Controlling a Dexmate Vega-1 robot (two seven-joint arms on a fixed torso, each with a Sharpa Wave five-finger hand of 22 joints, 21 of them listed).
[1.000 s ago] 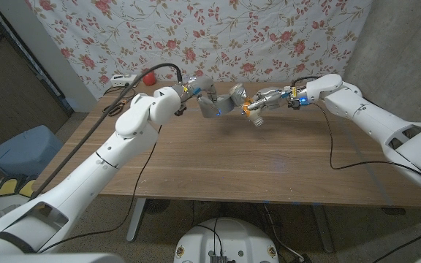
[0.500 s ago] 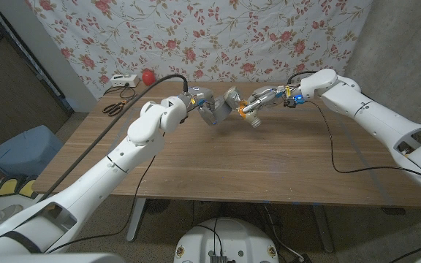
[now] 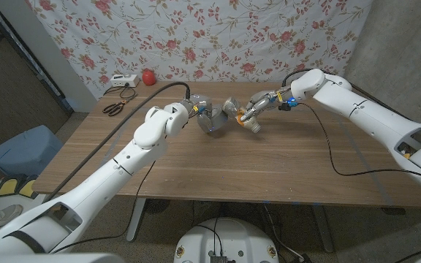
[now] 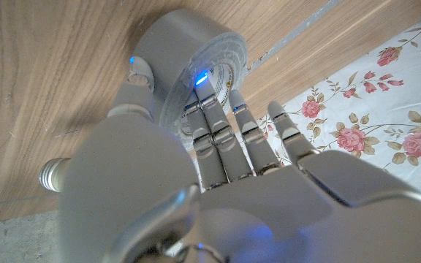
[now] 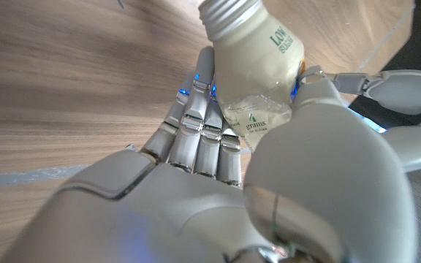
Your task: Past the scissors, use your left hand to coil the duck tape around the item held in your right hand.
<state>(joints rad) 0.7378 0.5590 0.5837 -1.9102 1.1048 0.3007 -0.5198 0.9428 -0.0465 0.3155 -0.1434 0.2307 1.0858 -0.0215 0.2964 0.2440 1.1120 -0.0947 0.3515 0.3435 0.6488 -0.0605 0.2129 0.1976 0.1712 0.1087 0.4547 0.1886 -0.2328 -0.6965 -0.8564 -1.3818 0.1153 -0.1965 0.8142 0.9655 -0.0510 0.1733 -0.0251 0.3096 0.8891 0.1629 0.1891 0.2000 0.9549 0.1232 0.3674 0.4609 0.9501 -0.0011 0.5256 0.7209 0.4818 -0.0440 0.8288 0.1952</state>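
- Head view: I have my left hand (image 3: 209, 119) just past the table's (image 3: 269, 172) centre, toward twelve o'clock, gripping the roll of grey duct tape (image 3: 212, 124). From here I cannot tell how the fingers sit on it.
- Head view: my right hand (image 3: 258, 108) is at about three o'clock from the left one, close beside it, holding a small cream bottle (image 3: 250, 120) whose metal-coloured cap points down toward the wood. A grey piece (image 3: 230, 107) sits between the two hands; I cannot tell whether it is tape strip or part of a hand.
- Head view: the scissors (image 3: 112, 109) lie far off at ten o'clock near the table's back left corner, with a white box (image 3: 120, 81) and a red round thing (image 3: 148, 77) beyond them, in front of the flowered cloth (image 3: 196, 33).
- Left wrist view: my left hand (image 4: 218, 168) has its fingers (image 4: 212, 120) fanned out, reaching over the rim into the core of the tape roll (image 4: 185, 55), with the thumb (image 4: 139, 80) on the roll's outer face. The bottle's threaded cap (image 4: 53, 174) shows beside the hand.
- Right wrist view: my right hand (image 5: 218, 168) holds the bottle (image 5: 258, 66) with its fingers (image 5: 196, 124) close together on one side and the thumb (image 5: 327, 95) on the other. The label has green print, and the cap end sticks out past the fingertips.
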